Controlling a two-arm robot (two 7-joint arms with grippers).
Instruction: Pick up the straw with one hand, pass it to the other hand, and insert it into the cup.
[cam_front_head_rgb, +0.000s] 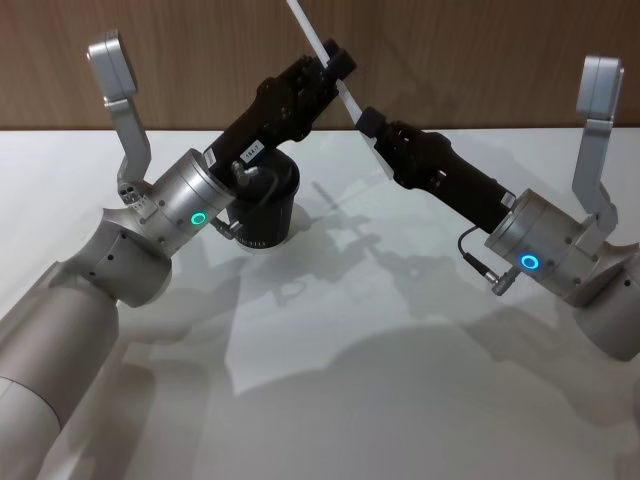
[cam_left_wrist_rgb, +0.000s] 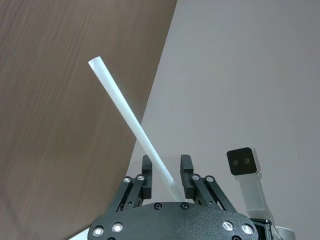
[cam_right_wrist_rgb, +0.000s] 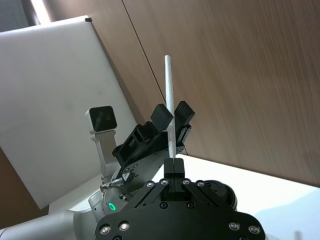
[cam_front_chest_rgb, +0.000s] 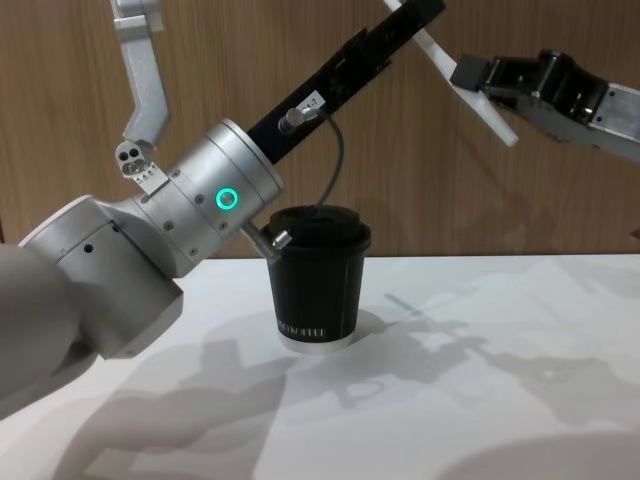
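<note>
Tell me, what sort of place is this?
Likely a robot test lab: a white table before a wood-panelled wall, the right gripper holding a straw between the open fingers of the left gripper, and one black lidded cup.

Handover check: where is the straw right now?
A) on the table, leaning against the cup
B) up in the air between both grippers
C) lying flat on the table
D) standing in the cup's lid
B: the straw is well off the table, with the right gripper shut on it and the left gripper open around it.
</note>
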